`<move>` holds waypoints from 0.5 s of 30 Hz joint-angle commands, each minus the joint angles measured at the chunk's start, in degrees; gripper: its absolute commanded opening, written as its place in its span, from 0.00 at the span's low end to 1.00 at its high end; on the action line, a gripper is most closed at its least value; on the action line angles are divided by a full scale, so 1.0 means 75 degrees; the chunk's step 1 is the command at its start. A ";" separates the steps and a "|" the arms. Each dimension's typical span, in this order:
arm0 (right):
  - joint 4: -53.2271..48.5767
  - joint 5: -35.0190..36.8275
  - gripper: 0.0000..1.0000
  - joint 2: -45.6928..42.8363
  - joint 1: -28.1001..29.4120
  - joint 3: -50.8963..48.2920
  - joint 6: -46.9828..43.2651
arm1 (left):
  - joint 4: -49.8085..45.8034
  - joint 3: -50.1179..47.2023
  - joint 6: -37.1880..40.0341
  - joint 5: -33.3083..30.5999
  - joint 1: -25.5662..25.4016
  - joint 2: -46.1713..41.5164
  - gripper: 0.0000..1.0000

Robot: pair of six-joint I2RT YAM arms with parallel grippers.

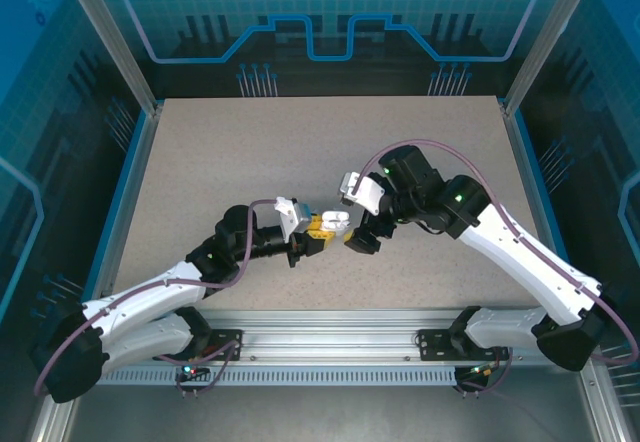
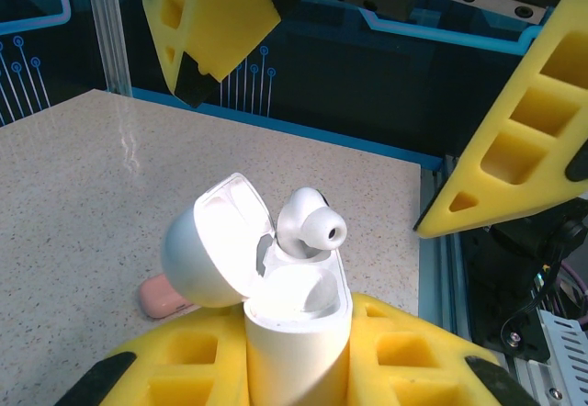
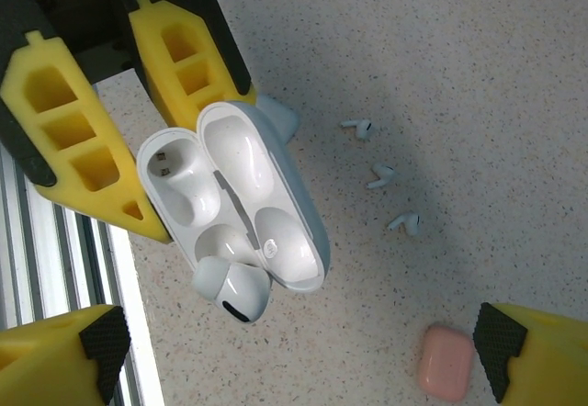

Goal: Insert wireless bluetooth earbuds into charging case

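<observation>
The left gripper [image 1: 322, 230] was clamped on an open white charging case [image 2: 299, 332], with one white earbud [image 2: 308, 225] poking from a well. Just right of it, the right gripper [image 1: 358, 241] hung wide open and empty. Three white earbuds [image 3: 381, 176] lay loose on the table [image 1: 200, 162] near a pink case [image 3: 446, 362].

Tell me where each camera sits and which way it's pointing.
Top external: above and behind the bases, looking down on the table; both arms show, left gripper and right gripper near mid-table.
Left wrist: low, looking along its yellow fingers at the white case they clamp.
Right wrist: above, facing down into that open case; own fingers at the bottom corners.
Shared: both wrist views show the case, its earbud and a pink case.
</observation>
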 commanded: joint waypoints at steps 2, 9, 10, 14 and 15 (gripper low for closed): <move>0.0162 0.0224 1.00 0.0027 0.0062 0.0281 0.0237 | 0.0099 -0.0069 -0.0050 -0.0035 -0.0037 -0.0172 0.12; 0.0187 0.0464 1.00 0.0163 0.0058 0.0368 0.0335 | 0.0117 -0.0081 -0.0049 -0.0013 -0.0034 -0.0171 0.12; 0.0182 0.0474 1.00 0.0182 0.0062 0.0383 0.0349 | 0.0123 -0.0081 -0.0049 -0.0011 -0.0036 -0.0178 0.12; 0.0236 0.0594 1.00 0.0252 0.0053 0.0431 0.0406 | 0.0111 -0.0090 -0.0049 -0.0003 -0.0036 -0.0218 0.12; 0.0253 0.0603 1.00 0.0279 0.0056 0.0439 0.0421 | 0.0112 -0.0092 -0.0055 -0.0001 -0.0030 -0.0226 0.12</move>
